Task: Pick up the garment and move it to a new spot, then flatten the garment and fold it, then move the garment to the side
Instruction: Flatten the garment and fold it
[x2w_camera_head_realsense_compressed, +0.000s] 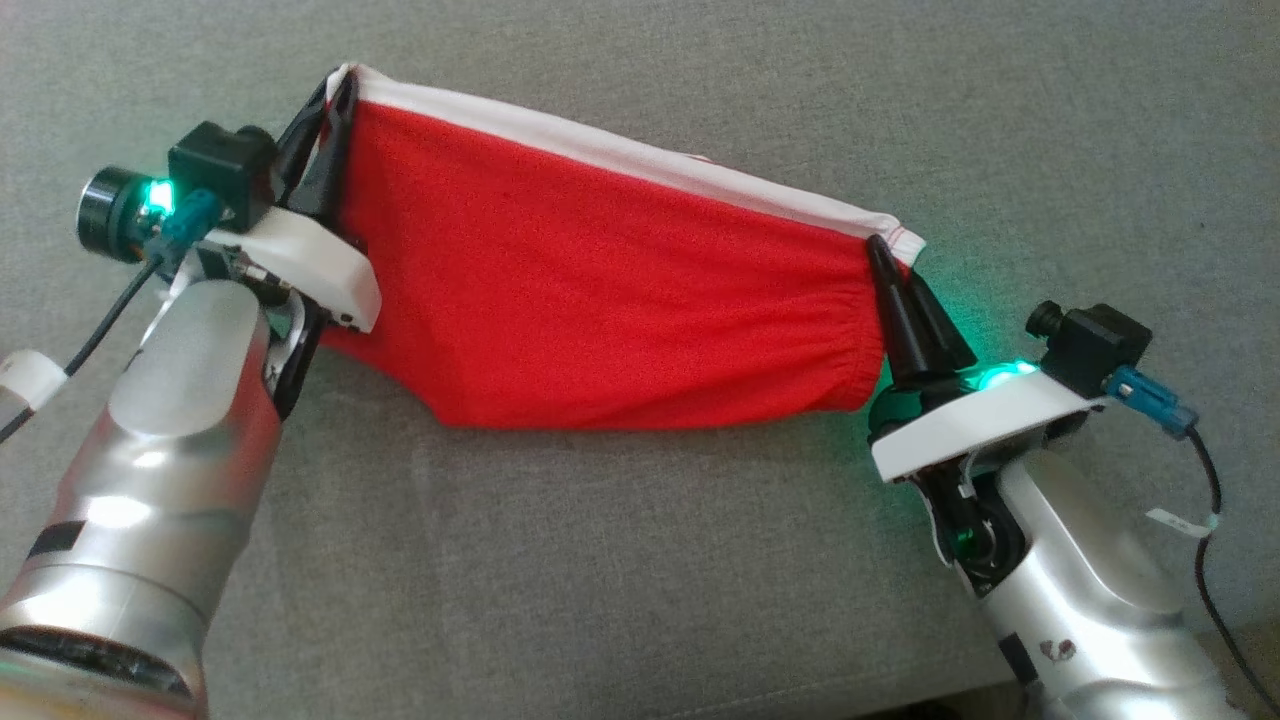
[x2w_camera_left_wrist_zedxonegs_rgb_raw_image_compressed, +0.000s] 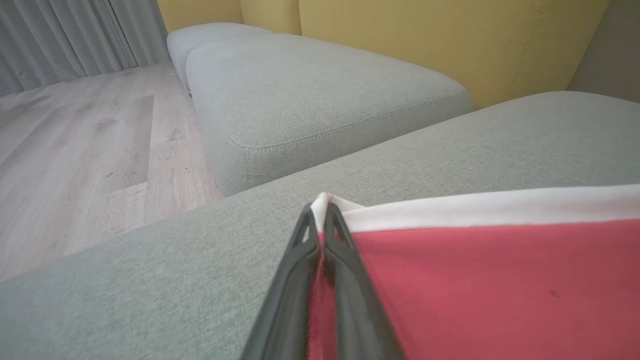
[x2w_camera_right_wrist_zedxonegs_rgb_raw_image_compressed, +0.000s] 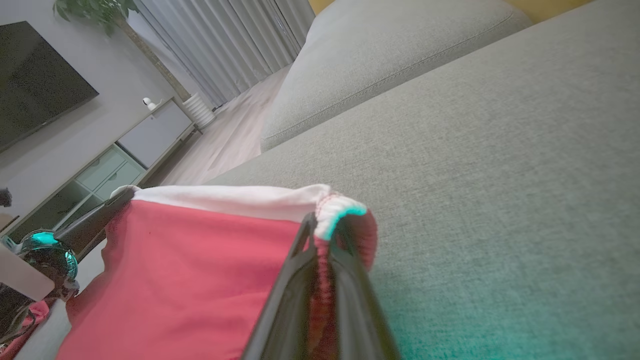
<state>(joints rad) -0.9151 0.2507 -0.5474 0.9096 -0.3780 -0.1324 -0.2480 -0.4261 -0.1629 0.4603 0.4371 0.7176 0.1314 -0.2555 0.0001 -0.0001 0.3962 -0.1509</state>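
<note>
Now L jaws & R jaws both clamped on red garment (x2w_camera_head_realsense_compressed: 600, 300) top corners

Grey sofa (x2w_camera_left_wrist_zedxonegs_rgb_raw_image_compressed: 320, 90), wood floor (x2w_camera_left_wrist_zedxonegs_rgb_raw_image_compressed: 75, 150)

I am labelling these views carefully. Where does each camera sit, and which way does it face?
Head view: on the head, facing down at the garment over the grey cushion; both forearms and jaws show.
Left wrist view: along the left jaws, shut on a garment corner, toward the wooden floor.
Right wrist view: along the right jaws, shut on the other corner, toward the curtains.
Both wrist views share the second cushion.
</note>
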